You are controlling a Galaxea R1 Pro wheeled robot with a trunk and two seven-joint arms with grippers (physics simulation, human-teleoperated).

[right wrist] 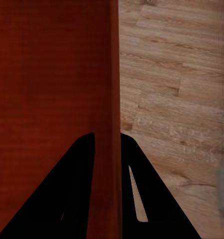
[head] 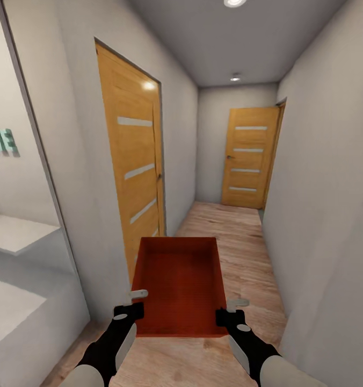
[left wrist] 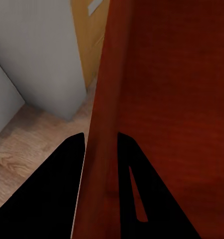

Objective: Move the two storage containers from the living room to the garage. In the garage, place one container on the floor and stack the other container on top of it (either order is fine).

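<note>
Along the wood-floored hallway [head: 240, 236], your left gripper [head: 132, 312] pinches the orange-red storage container [head: 180, 279] by its left wall, your right gripper [head: 231, 317] clamps the right wall, and the fingertips [left wrist: 67, 164] stay partly hidden behind those walls.

On the wall [head: 9, 177] to the left, teal raised letters [head: 2, 142] read "VE", cut off by the left edge of the picture; nothing else is legible.

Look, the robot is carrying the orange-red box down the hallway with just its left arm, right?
Not quite: both arms carry it. In the head view the left gripper clamps the storage container on one side wall and the right gripper on the other. Each wrist view shows fingers straddling a wall.
</note>
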